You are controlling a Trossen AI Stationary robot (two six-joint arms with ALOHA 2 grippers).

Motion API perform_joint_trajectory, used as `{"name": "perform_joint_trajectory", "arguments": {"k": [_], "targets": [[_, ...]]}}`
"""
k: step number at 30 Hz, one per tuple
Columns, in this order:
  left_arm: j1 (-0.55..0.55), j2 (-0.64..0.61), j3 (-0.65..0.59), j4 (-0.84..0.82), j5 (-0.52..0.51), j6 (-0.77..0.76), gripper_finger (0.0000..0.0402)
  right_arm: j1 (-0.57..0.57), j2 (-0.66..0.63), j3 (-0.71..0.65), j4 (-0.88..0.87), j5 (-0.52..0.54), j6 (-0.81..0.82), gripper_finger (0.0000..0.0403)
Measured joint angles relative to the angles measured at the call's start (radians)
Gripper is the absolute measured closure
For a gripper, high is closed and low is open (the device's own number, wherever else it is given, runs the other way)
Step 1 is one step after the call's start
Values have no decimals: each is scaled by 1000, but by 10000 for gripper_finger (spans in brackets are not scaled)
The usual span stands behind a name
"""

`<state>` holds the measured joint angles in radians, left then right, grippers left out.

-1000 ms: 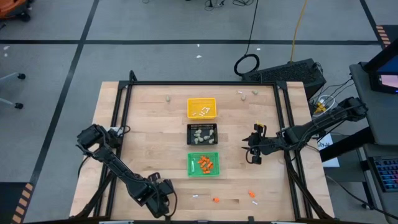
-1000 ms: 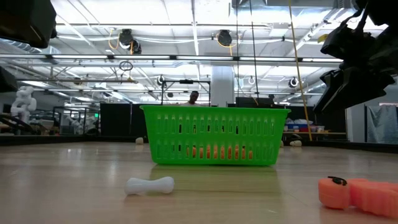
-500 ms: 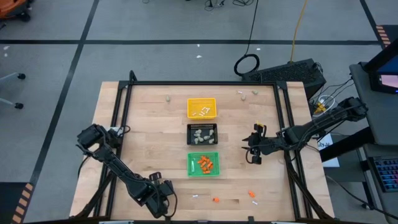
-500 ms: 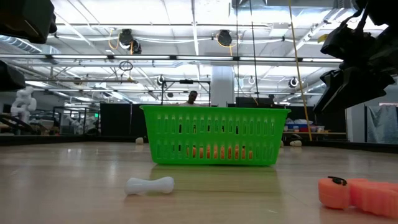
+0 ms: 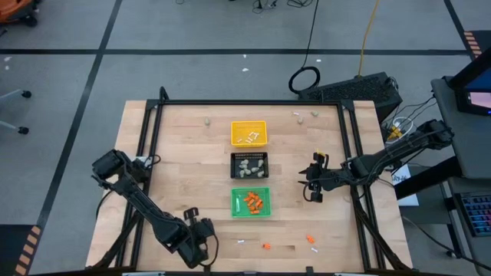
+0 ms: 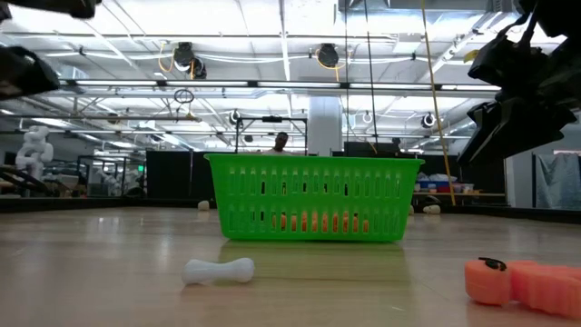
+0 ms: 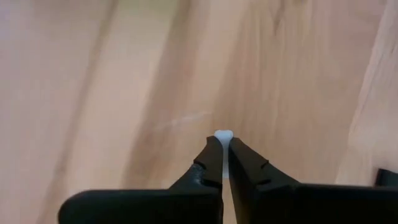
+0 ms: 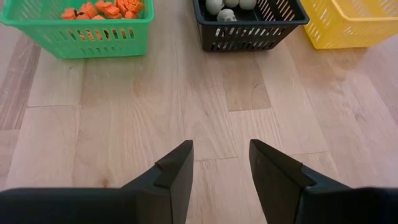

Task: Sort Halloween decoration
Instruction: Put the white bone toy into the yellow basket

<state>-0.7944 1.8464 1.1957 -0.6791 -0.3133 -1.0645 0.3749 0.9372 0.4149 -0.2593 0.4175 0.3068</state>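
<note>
My left gripper (image 5: pixel 201 244) stands near the table's front edge, left of centre, shut on a thin white stick (image 7: pixel 223 134). My right gripper (image 5: pixel 313 188) hangs open and empty over bare wood right of the trays. The yellow tray (image 5: pixel 249 133) holds white sticks, the black tray (image 5: pixel 249 165) beige-grey lumps, and the green tray (image 5: pixel 251 202) orange bits. Loose pieces lie on the wood near the front: a white stick (image 5: pixel 241 242), orange bits (image 5: pixel 265 246) (image 5: pixel 310 239) and a white stick (image 5: pixel 314 248). My left gripper pinches the white stick between its two fingers (image 7: pixel 208 163). Only the stick's rounded end (image 7: pixel 223 133) shows past the fingertips. The fingers slant steeply down, and the stick lies along them. It is off the table.
Near the far edge lie a beige lump (image 5: pixel 206 120), a white stick (image 5: pixel 296 116) and another lump (image 5: pixel 314 114). In the low view a white stick (image 6: pixel 218 270) and orange bits (image 6: pixel 522 282) lie in front of the green tray (image 6: pixel 313 197). Black rails frame the table.
My left gripper has risen a little above the table near the front edge. Its dark shape in the low view has moved up toward the picture's top corner.
</note>
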Motion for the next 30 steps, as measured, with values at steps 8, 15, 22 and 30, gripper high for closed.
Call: {"name": "perform_joint_trajectory", "arguments": {"k": [8, 15, 22, 30], "targets": [[12, -106, 0, -93, -283, 32, 395, 0, 0, 0, 9, 0, 2, 261], [76, -215, 1, -86, -492, 206, 395, 0, 0, 0, 28, 0, 5, 261], [181, -325, 1, 104, -494, 531, 395, 0, 0, 0, 31, -2, 2, 261], [344, -402, 2, 401, -336, 893, 395, 0, 0, -17, 111, -1, -21, 261]]}}
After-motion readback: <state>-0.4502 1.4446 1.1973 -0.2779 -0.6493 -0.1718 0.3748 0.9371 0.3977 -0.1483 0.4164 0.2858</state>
